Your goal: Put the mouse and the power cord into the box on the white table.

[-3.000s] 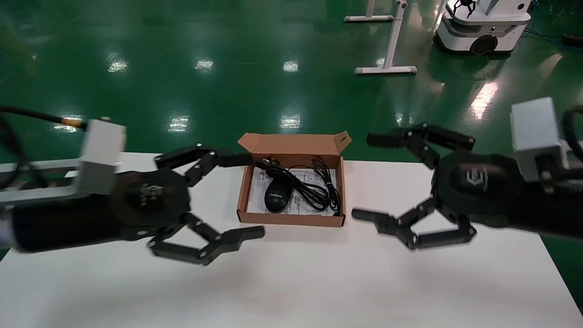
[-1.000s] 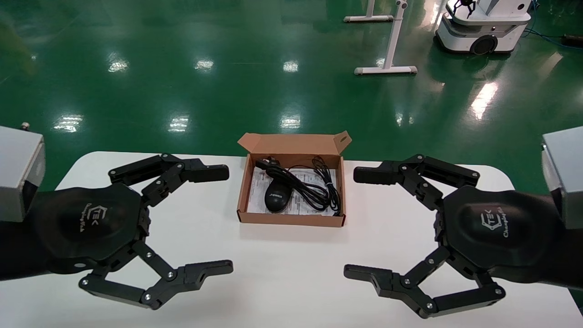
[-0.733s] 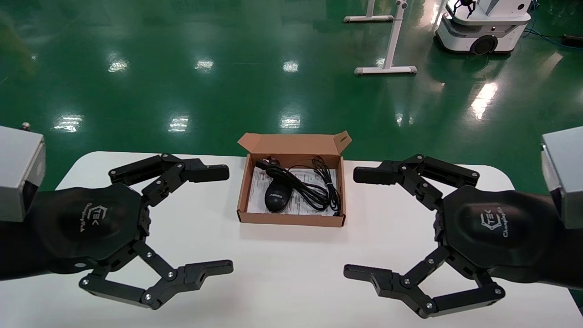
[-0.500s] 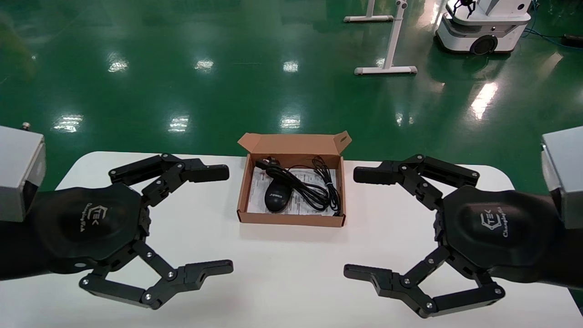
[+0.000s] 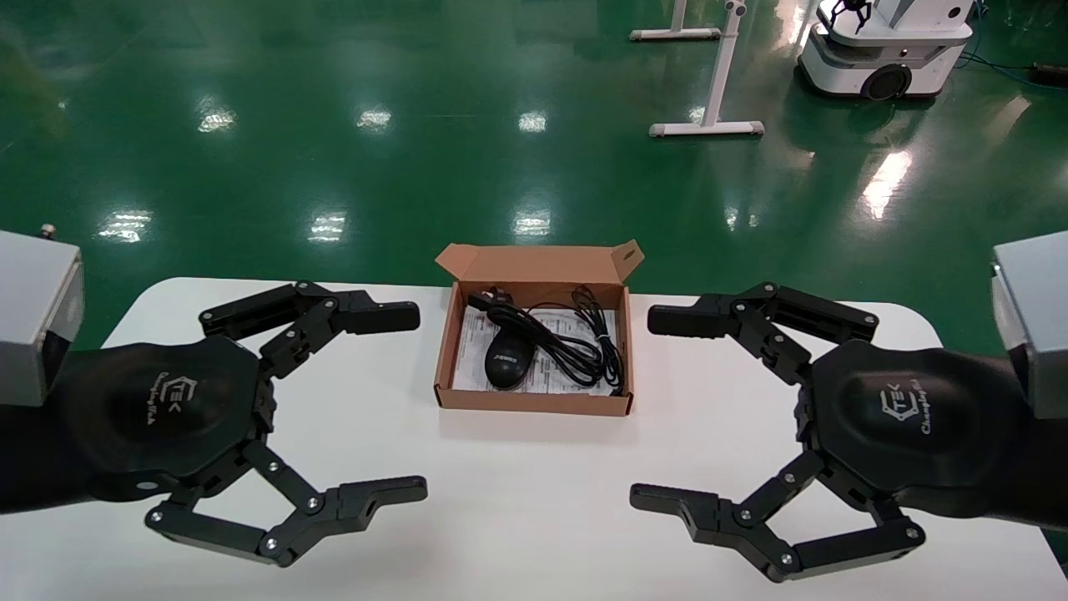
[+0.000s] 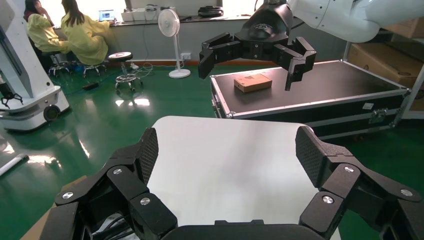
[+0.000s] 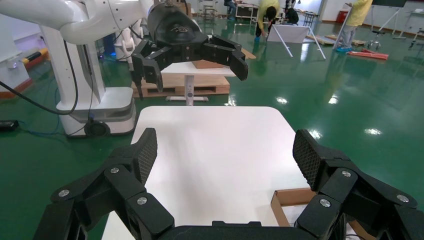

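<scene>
The brown cardboard box [image 5: 534, 402] sits at the far middle of the white table [image 5: 517, 509], its flap lid standing up at the back. Inside it lie the black mouse [image 5: 507, 361] and the coiled power cord [image 5: 576, 351] on a printed sheet. My left gripper [image 5: 413, 405] hovers over the table left of the box, open and empty. My right gripper [image 5: 655, 409] hovers to the right of the box, also open and empty. A corner of the box [image 7: 292, 197] shows in the right wrist view. The left wrist view shows my left gripper [image 6: 225, 160] over bare tabletop.
Green floor lies beyond the table's far edge. A white stand [image 5: 709, 125] and a white robot base [image 5: 884, 50] are far back right. The table's rounded far corners lie close to both arms.
Three seconds ago both grippers were nearer the box, the left one by its left wall. Both have since drawn back toward me and apart. Nothing has moved in the last second.
</scene>
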`<state>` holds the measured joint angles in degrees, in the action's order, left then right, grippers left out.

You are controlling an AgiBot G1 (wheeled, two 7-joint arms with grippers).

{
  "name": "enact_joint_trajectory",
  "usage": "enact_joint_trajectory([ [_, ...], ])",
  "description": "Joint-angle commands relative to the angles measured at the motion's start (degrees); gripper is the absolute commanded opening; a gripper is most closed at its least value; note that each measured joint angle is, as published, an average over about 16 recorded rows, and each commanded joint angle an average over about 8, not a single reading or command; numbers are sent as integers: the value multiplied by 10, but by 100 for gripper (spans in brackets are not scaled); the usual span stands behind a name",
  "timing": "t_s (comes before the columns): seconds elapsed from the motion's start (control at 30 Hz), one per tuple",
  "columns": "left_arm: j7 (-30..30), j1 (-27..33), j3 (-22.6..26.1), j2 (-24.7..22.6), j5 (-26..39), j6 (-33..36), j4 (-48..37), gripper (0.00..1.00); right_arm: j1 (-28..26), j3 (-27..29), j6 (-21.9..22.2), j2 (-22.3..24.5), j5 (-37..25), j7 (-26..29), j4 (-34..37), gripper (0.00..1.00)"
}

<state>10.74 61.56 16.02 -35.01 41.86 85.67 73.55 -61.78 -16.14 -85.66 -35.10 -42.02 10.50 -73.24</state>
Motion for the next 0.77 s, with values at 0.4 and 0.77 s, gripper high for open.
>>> enact_joint_trajectory([
  [0.4, 0, 0, 0, 0, 0, 0, 0, 100, 0, 0, 0, 0, 0, 0, 0, 100],
  [0.77, 0, 0, 0, 0, 0, 0, 0, 100, 0, 0, 0, 0, 0, 0, 0, 100],
])
